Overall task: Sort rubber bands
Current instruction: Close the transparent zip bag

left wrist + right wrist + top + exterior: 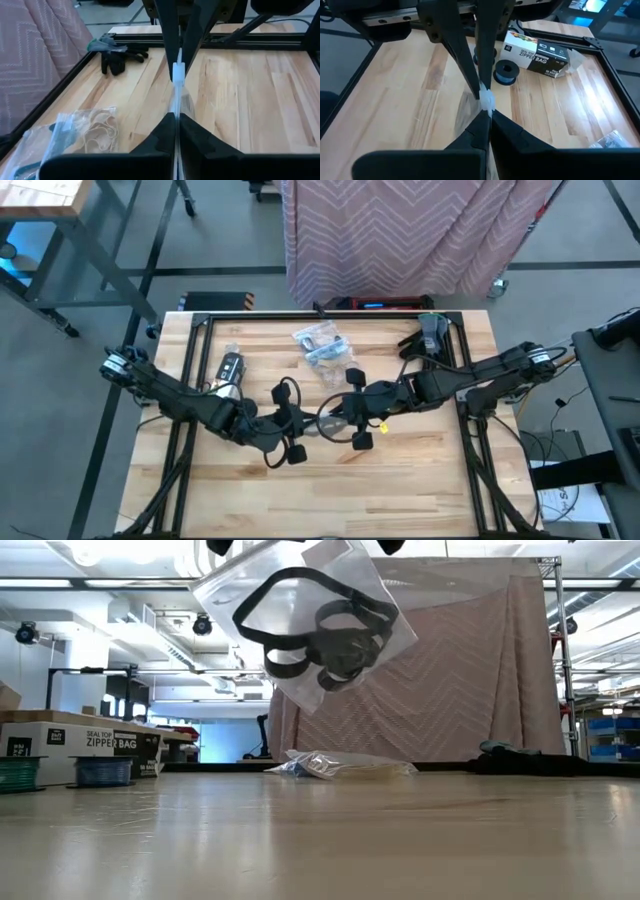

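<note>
A clear plastic bag (pixel 305 625) with black rubber bands (pixel 320 635) inside hangs high over the middle of the table. My left gripper (pixel 311 424) and my right gripper (pixel 336 412) meet tip to tip there, both shut on the bag. A second clear bag (pixel 322 348) lies flat on the far middle of the table. It shows tan rubber bands (pixel 97 131) in the left wrist view. My left gripper pinches the bag's upper edge (pixel 177 107) between its two fingers, coming from the table's left and slanting down. The bag shows edge-on there. It hangs below the fingers, tilted and clear of the table. My right gripper pinches the same upper edge (pixel 485 106) between its two fingers, right beside a white piece (pixel 486 97) on that edge. It comes from the table's right, slanting down, facing the left fingers. The bag hangs below, clear of the wood.
Dark gloves (pixel 430 335) lie at the far right corner. A zipper-bag box (pixel 540 52) and a small dark roll (pixel 506 71) sit at the far left. A black frame (pixel 330 313) borders the table. Bare wood (pixel 400 480) stretches along the near side.
</note>
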{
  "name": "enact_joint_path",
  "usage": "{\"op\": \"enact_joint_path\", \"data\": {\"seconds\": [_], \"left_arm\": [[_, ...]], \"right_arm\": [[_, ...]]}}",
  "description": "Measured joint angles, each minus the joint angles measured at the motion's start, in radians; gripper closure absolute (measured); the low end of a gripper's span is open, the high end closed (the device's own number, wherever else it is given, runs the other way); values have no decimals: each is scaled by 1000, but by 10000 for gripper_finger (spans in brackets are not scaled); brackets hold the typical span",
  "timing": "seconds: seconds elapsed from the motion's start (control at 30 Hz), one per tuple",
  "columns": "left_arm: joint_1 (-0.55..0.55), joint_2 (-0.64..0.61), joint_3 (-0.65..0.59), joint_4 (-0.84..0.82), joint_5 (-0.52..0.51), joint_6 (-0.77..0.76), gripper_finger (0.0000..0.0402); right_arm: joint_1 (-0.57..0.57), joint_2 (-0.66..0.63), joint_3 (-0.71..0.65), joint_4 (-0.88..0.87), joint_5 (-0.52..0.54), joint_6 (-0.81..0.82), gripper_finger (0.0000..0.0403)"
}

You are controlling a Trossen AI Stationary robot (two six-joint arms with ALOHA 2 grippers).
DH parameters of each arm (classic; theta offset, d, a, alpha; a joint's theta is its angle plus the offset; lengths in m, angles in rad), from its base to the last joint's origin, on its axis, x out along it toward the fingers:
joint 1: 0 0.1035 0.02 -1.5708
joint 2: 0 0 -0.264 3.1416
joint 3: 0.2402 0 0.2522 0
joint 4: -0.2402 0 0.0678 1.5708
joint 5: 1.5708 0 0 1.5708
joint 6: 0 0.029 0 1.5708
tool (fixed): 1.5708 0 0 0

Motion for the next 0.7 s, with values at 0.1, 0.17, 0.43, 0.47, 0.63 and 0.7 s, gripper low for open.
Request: {"op": "enact_joint_path", "data": {"seconds": [0.1, 0.17, 0.43, 0.47, 0.63, 0.7], "left_arm": [[0, 0, 0, -2, 0, -11, 400], [0, 0, 0, -2, 0, -13, 401], [0, 0, 0, 0, 0, -13, 401], [0, 0, 0, 1, 0, -13, 401], [0, 0, 0, 15, 0, -13, 401], [0, 0, 0, 19, 0, -13, 401]], "right_arm": [[0, -11, -1, -3, 2, -5, 382], [0, -17, -1, -2, 8, -5, 362], [0, -24, -1, 2, 7, 8, 285], [0, -24, -1, 1, 7, 9, 282], [0, -22, -1, 9, 7, 21, 290], [0, -19, -1, 12, 7, 21, 302]]}}
